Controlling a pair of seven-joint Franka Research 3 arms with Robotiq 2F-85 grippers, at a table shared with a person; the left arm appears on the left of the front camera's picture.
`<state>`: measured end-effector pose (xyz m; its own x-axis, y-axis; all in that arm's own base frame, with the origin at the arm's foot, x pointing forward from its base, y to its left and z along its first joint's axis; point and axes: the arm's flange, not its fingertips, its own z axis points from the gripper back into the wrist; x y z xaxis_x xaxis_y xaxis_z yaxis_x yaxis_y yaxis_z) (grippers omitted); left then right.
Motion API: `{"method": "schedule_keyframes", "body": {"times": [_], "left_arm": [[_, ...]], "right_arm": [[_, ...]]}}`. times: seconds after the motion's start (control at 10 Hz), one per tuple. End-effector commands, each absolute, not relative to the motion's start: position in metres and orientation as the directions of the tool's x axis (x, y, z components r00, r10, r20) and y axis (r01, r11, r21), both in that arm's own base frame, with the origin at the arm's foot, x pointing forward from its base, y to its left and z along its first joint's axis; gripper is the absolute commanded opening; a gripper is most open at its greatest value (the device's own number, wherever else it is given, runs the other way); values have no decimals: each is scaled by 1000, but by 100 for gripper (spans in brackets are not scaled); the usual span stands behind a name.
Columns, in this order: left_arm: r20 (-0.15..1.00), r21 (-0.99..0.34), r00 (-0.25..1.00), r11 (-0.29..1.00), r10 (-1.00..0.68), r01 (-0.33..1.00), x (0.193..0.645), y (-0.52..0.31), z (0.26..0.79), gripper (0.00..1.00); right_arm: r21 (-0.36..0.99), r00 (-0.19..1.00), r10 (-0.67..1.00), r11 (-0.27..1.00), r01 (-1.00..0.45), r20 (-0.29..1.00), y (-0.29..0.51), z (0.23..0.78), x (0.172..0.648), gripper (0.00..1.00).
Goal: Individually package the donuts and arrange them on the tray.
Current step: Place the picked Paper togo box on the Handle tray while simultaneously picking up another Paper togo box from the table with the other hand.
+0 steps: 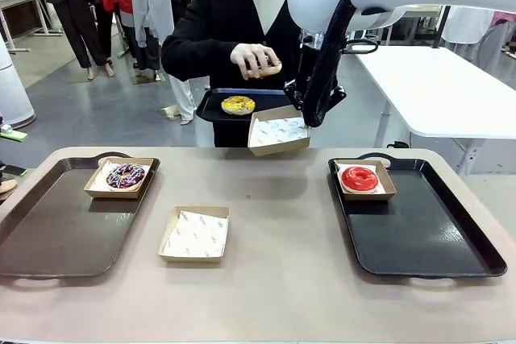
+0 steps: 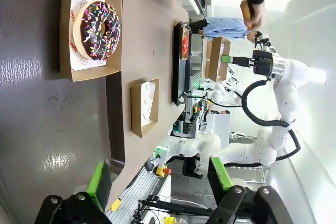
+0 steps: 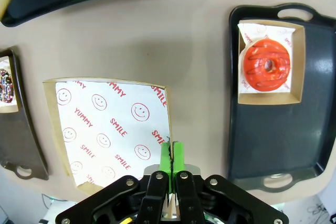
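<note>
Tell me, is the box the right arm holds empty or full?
Empty: the held box shows only bare printed lining, its edge pinched between the right fingers.

The glossy red donut (image 1: 359, 178) is lying flat in a cardboard box (image 1: 388, 185) at the far left corner of the right tray (image 1: 427, 239). The dark donut (image 1: 126, 175) with coloured sprinkles is lying flat in another box (image 1: 113, 193) at the far right corner of the left tray (image 1: 48, 231). The yellow donut (image 1: 238, 105) is sitting on a small dark tray (image 1: 211, 109) beyond the surface's far edge. Just above it, a brownish fourth donut (image 1: 266, 71) is hanging in a person's hand (image 1: 254, 58), mostly covered by fingers.
</note>
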<state>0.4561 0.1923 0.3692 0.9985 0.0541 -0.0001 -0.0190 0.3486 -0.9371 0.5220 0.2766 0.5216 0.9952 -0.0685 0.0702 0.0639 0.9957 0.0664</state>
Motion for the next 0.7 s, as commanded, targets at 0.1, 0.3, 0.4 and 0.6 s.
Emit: {"method": "schedule_keyframes", "body": {"times": [0.1,0.3,0.4,0.6], "left_arm": [[1,-937,999,348,54,-18,455,194,370,97],[1,-937,999,348,54,-18,455,194,370,97],[1,-937,999,348,54,-18,455,194,370,97],[1,-937,999,348,54,-18,455,194,370,97]], "right_arm": [[70,994,-71,995,66,79,276,524,521,0],[70,994,-71,995,66,79,276,524,521,0],[70,994,-71,995,66,79,276,524,521,0],[70,994,-71,995,66,79,276,524,521,0]]}}
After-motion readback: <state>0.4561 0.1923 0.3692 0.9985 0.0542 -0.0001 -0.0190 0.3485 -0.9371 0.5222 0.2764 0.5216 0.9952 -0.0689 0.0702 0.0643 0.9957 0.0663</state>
